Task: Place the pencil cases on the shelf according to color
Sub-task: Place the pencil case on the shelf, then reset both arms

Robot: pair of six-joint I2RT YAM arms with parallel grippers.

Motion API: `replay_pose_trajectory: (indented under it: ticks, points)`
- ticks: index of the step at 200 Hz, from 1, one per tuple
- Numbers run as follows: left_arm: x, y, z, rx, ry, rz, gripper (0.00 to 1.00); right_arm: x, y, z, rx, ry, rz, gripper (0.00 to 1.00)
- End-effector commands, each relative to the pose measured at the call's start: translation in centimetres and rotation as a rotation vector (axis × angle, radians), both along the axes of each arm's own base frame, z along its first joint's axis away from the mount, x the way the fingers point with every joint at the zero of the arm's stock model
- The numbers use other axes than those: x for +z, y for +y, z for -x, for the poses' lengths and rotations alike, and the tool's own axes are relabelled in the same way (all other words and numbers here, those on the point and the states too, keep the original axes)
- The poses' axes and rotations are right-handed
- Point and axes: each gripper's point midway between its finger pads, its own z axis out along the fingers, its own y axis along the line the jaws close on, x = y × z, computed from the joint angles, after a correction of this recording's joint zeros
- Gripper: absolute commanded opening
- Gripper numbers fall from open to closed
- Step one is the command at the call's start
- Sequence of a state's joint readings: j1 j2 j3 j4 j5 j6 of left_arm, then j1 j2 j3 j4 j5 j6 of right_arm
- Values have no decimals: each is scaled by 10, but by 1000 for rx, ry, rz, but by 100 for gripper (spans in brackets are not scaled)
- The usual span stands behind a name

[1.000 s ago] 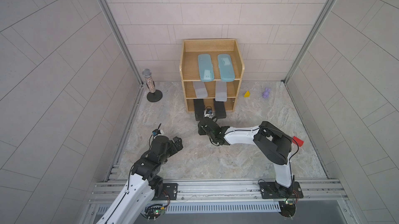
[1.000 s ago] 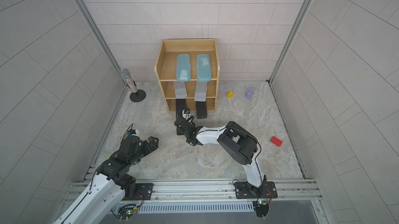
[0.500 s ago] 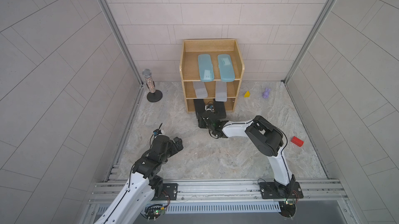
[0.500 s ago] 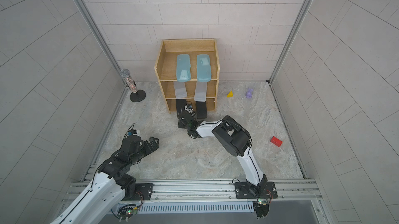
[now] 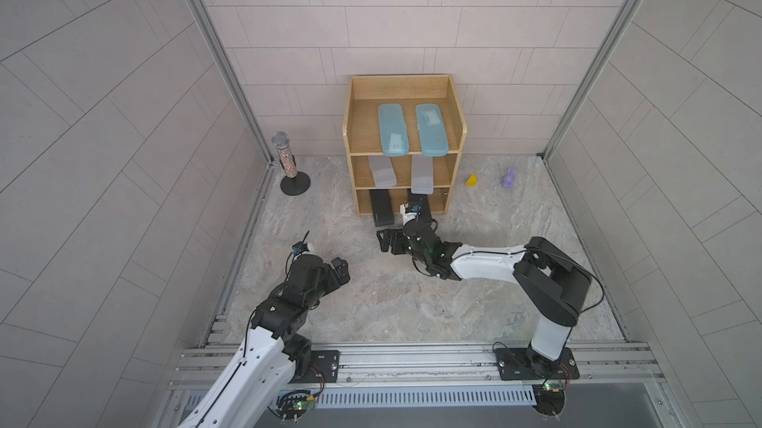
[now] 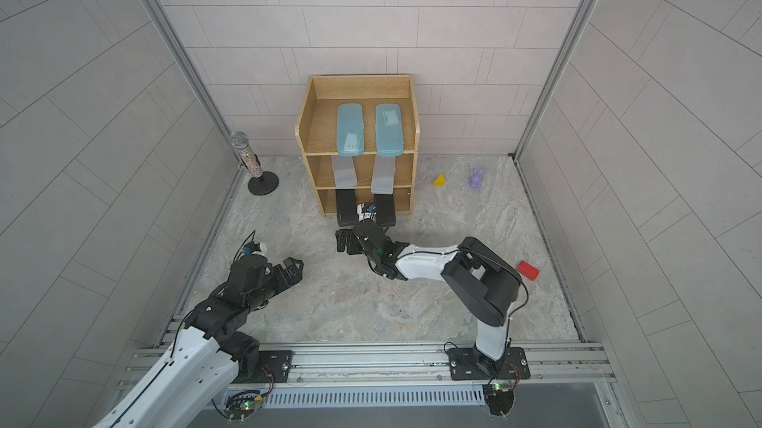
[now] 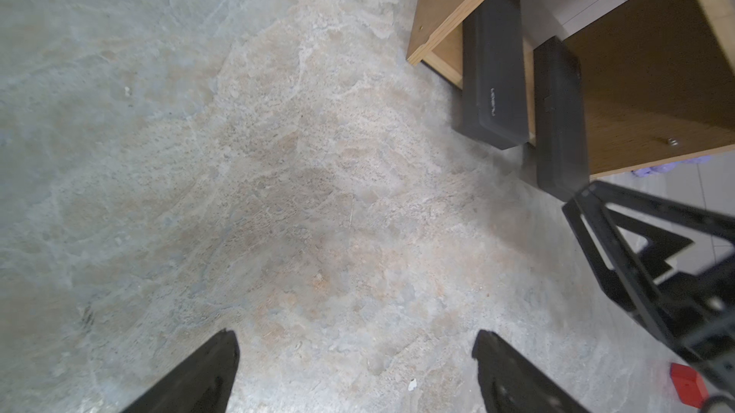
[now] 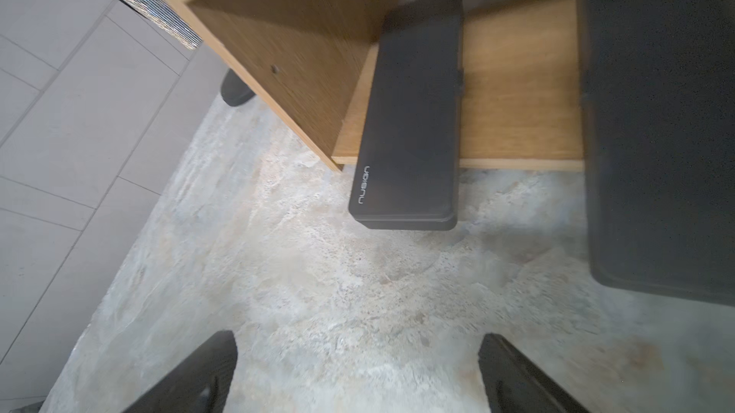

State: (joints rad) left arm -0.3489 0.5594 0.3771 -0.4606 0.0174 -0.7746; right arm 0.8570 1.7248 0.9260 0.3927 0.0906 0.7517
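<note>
At the foot of the shelf (image 5: 361, 172), I am hovering my right jaws just in front of the bottom tier. They are standing wide apart and gripping nothing, with bare worktop (image 8: 318, 291) showing between them in the right wrist view. Just beside them the right-hand black case (image 8: 656, 132) is lying partly inside the bottom tier, its near end sticking out over the worktop. The left-hand black case (image 5: 380, 209) is lying parallel to it, a strip of bare wood between the two. Above, a pair of frosted grey cases (image 5: 382, 172) is sitting on the middle tier and a pair of light-blue cases (image 5: 393, 129) on the top, so each colour is occupying its own level. My left jaws are likewise wide and empty, hanging over open worktop well apart from the shelf. By my reading the placing step is finishing, as no case is lying loose in either top view. The next move is calling for a straight pull of the right jaws back and up, clear of the overhanging black ends, since a brush there could drag a case off its tier. A gentle push deeper may be worth making afterwards.
</note>
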Motion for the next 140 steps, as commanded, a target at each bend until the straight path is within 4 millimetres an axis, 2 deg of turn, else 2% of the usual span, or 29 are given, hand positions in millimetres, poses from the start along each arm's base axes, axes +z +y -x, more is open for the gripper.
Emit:
replay_pose_trajectory:
  ticks: [1,22,50,67,92,96,118,140]
  points:
    - [25,3,-10,9,-82,-10,100,15,-33,15,-35,-68,98,100]
    - [41,8,-17,6,-146,-68,100,21,-84,25,-135,-108,257,100]
    - [59,30,-25,60,-216,-211,100,50,-171,33,-367,-232,523,100]
    - [69,36,-31,82,-224,-257,100,73,-205,42,-405,-270,628,100]
    - [80,37,-47,109,-282,-283,100,107,-253,56,-512,-348,625,100]
    - [82,40,-50,124,-294,-296,100,102,-263,59,-528,-349,636,100]
    - [84,51,-60,186,-339,-360,100,106,-302,62,-603,-403,609,100]
    - [92,46,-75,197,-377,-351,100,106,-337,69,-708,-408,621,100]
